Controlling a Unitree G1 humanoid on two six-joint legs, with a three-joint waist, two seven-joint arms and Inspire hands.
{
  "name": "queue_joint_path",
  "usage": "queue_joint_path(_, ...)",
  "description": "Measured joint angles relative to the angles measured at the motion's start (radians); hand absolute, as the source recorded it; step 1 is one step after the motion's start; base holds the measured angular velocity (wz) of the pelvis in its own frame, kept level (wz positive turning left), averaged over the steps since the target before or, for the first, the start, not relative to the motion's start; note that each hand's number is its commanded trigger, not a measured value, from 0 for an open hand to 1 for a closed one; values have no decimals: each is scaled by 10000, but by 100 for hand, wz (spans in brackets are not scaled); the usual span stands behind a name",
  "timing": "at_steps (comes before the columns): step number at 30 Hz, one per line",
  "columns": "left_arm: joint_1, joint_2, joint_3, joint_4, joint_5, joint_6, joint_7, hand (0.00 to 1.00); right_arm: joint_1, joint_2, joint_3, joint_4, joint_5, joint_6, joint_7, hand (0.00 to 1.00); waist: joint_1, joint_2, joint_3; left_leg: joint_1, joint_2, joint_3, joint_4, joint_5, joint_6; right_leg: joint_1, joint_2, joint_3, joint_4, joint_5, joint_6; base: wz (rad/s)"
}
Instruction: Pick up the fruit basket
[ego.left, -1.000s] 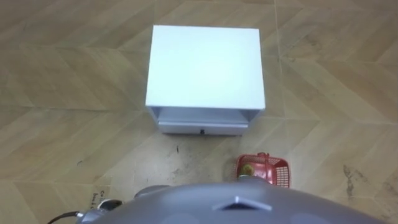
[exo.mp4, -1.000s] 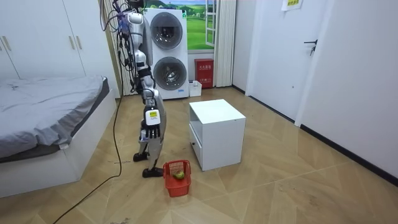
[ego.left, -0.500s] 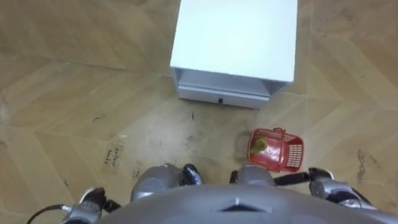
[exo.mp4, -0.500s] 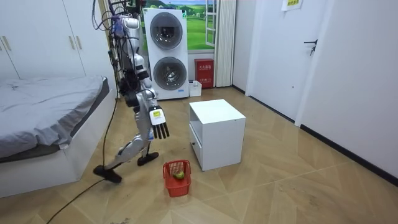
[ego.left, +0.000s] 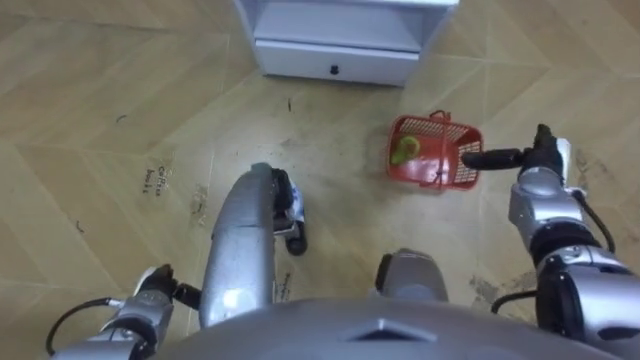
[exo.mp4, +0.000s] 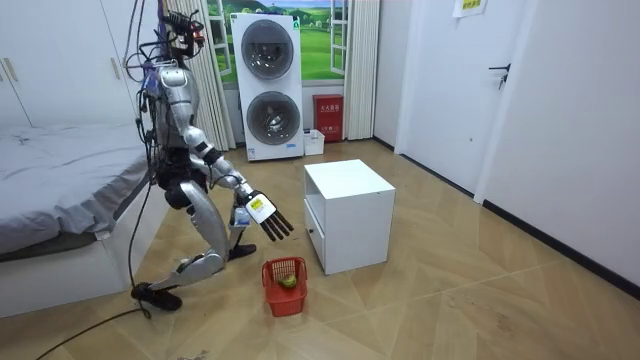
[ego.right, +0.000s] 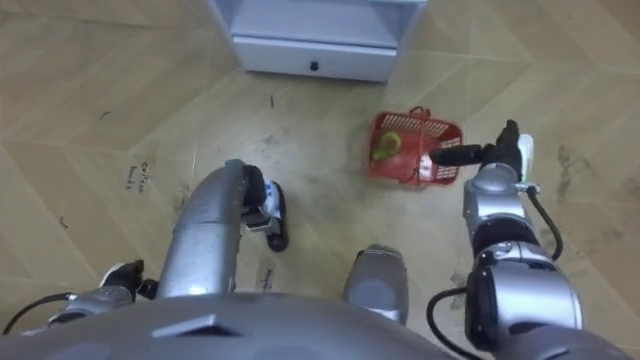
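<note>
The red fruit basket (ego.left: 440, 152) stands on the wood floor with a green fruit (ego.left: 404, 151) inside, just in front of the white cabinet (ego.left: 335, 45). My right hand (ego.left: 500, 157) reaches in from the right with straight fingers that point at the basket's right rim. In the room view this hand (exo.mp4: 266, 216) hangs open above the basket (exo.mp4: 285, 286), clearly apart from it. My left hand (ego.left: 150, 300) shows low at the lower left, by my side. The robot is in a deep lunge beside the cabinet (exo.mp4: 350, 210), one leg stretched back.
The cabinet's drawer front (ego.right: 310, 47) faces me. A bed (exo.mp4: 70, 190) stands at the room view's left, stacked washing machines (exo.mp4: 268, 85) behind me, and a door (exo.mp4: 500, 90) at the room view's right. Open floor lies to the right of the basket.
The robot has sunk from standing into a lunge, so the eye view has dropped toward the floor. My right hand has swung forward and out toward the basket.
</note>
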Motion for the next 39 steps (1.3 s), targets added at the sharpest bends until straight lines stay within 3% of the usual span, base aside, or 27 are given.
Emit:
queue_joint_path(2,-76,124,-272,144,-393,-172,168,0,-82,-51,-30,8,-8,-201,-58,0,-169,-47,52,-444,-251,94,921,-309,187,-290,-184,366,1370,3,-2,51)
queue_joint_path(6,-35,212,-646,351,-777,-585,445,0,-184,-52,-32,3,168,-341,-50,0,-180,-32,106,-1187,-379,377,2795,-961,453,-639,-551,925,3728,6,-6,32)
queue_joint_path(11,137,212,-1169,569,-1126,-943,613,0,-159,-83,-13,-52,365,-349,179,0,-501,-108,150,-1739,-661,433,4207,-1383,456,-423,-709,1078,5347,4,-8,29)
queue_joint_path(14,191,209,-1399,602,-1127,-1104,592,0,-141,-91,61,-89,392,-365,399,0,-528,-292,163,-1843,-704,536,4568,-1525,350,-401,-714,1288,5873,4,-9,12)
queue_joint_path(20,554,218,-1990,679,-1176,-1233,492,0,-141,-290,660,-148,472,-411,643,0,-555,-286,157,-1874,-562,530,4825,-1645,63,-430,-669,1389,6261,-64,-129,-2)
queue_joint_path(25,752,277,-2161,718,-1437,-1251,322,0,-144,-434,1234,-211,599,-436,918,0,-542,-454,90,-2412,-552,528,5419,-1757,-337,-408,-648,1407,7108,-548,-288,9)
queue_joint_path(27,831,119,-2254,632,-1443,-1227,231,0,-238,-610,1439,-196,605,-446,1052,0,-404,-300,186,-2745,-386,287,5644,-1708,-520,-580,-301,1410,7325,-629,-341,-12)
queue_joint_path(29,1064,144,-2353,586,-1457,-1234,42,0,-247,-626,1600,-184,646,-445,1171,0,-461,-210,133,-2866,-357,218,5561,-1632,-669,-781,-198,1424,7374,-630,-341,-4)
queue_joint_path(32,1108,199,-2370,598,-1522,-1188,-76,0,-252,-709,1629,-182,669,-444,1185,0,-455,-177,115,-2995,-268,171,5506,-1587,-774,-1013,-92,1453,7465,-637,-338,0)
queue_joint_path(39,1106,201,-2769,590,-1537,-1213,-121,0,-251,-984,1734,-68,747,-434,1261,0,-457,81,93,-2962,-212,152,5494,-1611,-859,-1065,-50,1457,7514,-662,-300,0)
